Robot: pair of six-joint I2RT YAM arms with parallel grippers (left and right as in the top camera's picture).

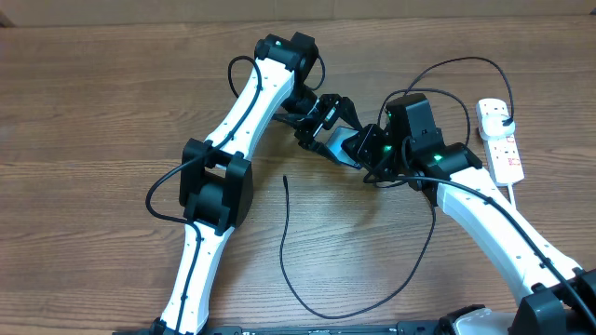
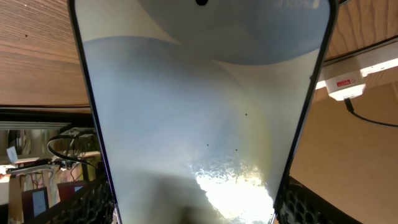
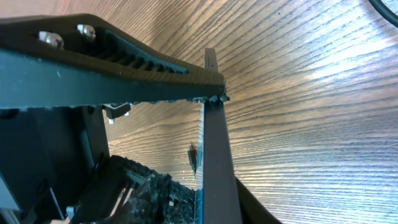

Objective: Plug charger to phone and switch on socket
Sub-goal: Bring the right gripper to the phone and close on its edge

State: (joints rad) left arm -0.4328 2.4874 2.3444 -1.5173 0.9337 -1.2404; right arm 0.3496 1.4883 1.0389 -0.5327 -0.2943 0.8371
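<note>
The job is not far along. The phone [image 1: 340, 144] is up off the table [image 1: 93, 112], in the middle, between the two arms. The left gripper [image 1: 321, 126] has hold of it. In the left wrist view its fingers [image 2: 93, 199] sit wide apart, one on each long side of the phone, and the pale screen fills the view. The right gripper [image 1: 375, 154] is at the other end of the phone. One finger tip touches the thin dark edge, but I cannot tell if it grips it.

The charger [image 1: 289, 251] lies in a big loop on the table. Its small tip [image 1: 285, 179] is free, near the left arm and apart from the phone – so it is not plugged in yet. The socket [image 1: 503, 149] lies far to the right, and a black plug seems to sit in it. I cannot tell if its switch is on.

Left to do: put the tip in the phone, then press the switch.

Writing – the socket has a red label [image 2: 343, 82], too small to read. Some pale marks at the top of the screen are too blurry to read
</note>
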